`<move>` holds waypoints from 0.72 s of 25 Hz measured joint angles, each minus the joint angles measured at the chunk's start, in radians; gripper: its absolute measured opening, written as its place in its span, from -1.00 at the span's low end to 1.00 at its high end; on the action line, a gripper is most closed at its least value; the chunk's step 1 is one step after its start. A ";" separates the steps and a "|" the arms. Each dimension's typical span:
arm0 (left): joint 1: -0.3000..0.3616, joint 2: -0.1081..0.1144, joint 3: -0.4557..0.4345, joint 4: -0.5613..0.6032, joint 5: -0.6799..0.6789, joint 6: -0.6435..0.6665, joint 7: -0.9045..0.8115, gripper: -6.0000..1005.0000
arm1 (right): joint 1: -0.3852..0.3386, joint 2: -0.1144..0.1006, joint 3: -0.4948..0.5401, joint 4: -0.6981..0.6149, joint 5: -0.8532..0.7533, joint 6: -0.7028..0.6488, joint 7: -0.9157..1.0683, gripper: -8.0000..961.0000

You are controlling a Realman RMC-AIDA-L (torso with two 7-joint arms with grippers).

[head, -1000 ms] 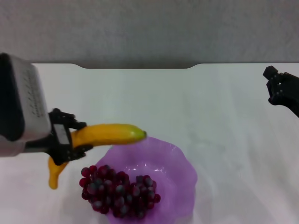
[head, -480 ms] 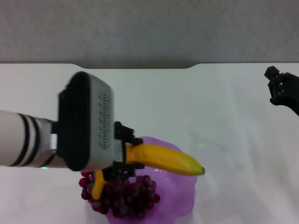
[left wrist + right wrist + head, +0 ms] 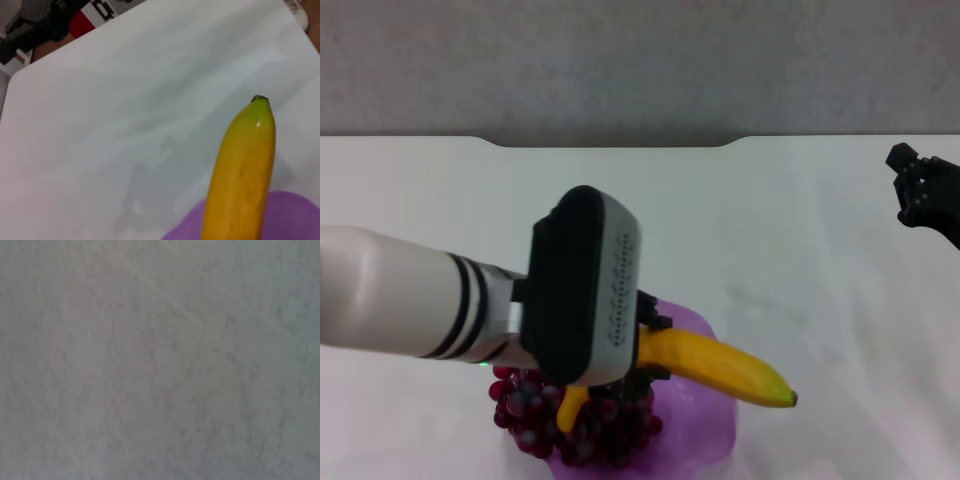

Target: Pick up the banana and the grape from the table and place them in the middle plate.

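My left gripper (image 3: 638, 350) is shut on the yellow banana (image 3: 725, 368) and holds it above the purple scalloped plate (image 3: 705, 437) at the front of the white table (image 3: 740, 220). The banana's dark tip points right, past the plate's right rim. It also shows in the left wrist view (image 3: 242, 172), with the plate's purple edge (image 3: 290, 215) below it. The bunch of dark red-purple grapes (image 3: 535, 420) lies in the left part of the plate, partly hidden by my left wrist. My right gripper (image 3: 920, 195) hangs at the far right edge.
The table's far edge has a notch (image 3: 610, 142) against a grey wall. The right wrist view shows only the grey wall (image 3: 160, 360).
My left arm has carried the banana to the right, from the plate's left side to above the plate and the grapes. The right arm has not moved.
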 joint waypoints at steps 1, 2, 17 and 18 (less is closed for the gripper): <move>-0.008 0.000 0.008 -0.009 0.002 -0.013 0.000 0.21 | 0.000 0.000 0.000 0.000 0.000 0.000 0.000 -0.96; -0.019 0.000 0.017 -0.022 0.003 -0.030 0.000 0.21 | 0.001 0.000 0.000 0.000 0.000 0.000 0.000 -0.96; -0.065 -0.002 0.039 -0.113 0.004 -0.171 -0.008 0.27 | 0.002 0.001 -0.002 0.000 0.000 0.000 0.000 -0.96; -0.064 -0.001 0.038 -0.116 0.005 -0.171 -0.008 0.27 | 0.001 0.001 -0.002 0.000 0.000 0.000 0.000 -0.96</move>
